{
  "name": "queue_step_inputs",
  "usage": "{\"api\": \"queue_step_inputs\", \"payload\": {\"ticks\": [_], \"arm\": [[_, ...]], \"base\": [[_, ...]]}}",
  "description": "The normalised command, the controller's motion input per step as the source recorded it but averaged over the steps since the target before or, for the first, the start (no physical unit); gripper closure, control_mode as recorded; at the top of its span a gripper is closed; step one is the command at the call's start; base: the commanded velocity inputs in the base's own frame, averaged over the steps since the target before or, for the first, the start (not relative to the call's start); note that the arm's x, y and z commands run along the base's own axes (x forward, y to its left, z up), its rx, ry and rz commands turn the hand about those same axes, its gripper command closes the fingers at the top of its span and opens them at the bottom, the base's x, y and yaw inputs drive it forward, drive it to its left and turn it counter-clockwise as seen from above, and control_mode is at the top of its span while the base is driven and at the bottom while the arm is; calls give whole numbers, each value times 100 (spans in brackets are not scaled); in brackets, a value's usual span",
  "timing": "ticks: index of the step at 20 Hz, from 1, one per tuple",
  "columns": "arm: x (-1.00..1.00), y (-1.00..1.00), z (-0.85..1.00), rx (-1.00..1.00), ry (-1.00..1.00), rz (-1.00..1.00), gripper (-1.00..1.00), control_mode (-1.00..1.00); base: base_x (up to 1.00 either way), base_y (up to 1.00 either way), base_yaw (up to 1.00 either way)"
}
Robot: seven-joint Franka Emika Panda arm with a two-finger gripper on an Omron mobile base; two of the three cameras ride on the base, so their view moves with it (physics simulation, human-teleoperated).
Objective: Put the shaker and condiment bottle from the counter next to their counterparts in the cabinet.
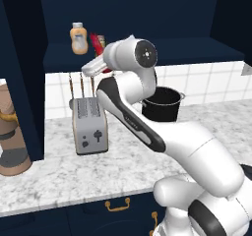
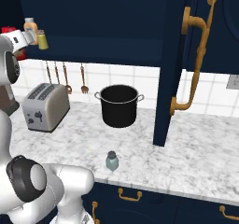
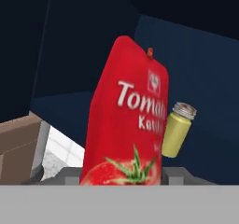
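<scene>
A home kitchen: a white-grey marbled stone desk (image 1: 74, 173) carries a silver two-slot toaster (image 1: 90, 125) and a black cooking pot (image 2: 119, 105), with white wall tiles (image 2: 140, 80) and navy cabinets (image 2: 116, 17) behind.

A white tiled wall (image 2: 140, 78) runs across the middle of the frame. Brass utensils (image 2: 65, 80) hang there, upper left. Below are navy drawers (image 2: 154, 202) with brass handles.

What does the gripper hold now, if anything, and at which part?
The gripper holds the red tomato ketchup bottle, gripping it at its lower end, beside the yellow-green shaker in the cabinet.
</scene>
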Motion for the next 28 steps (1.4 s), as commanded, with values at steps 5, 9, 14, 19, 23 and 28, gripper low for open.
{"api": "queue_step_inputs", "payload": {"ticks": [5, 9, 14, 19, 23, 28], "arm": [[25, 29, 0, 0, 0, 0, 100, -100], [36, 20, 0, 0, 0, 0, 100, -100], [29, 27, 0, 0, 0, 0, 100, -100], [22, 16, 0, 0, 0, 0, 100, -100], [21, 9, 0, 0, 0, 0, 100, -100], [31, 12, 0, 0, 0, 0, 100, -100]], "base": [[0, 0, 0], [0, 0, 0], [0, 0, 0], [0, 0, 0], [0, 0, 0], [0, 0, 0]]}}
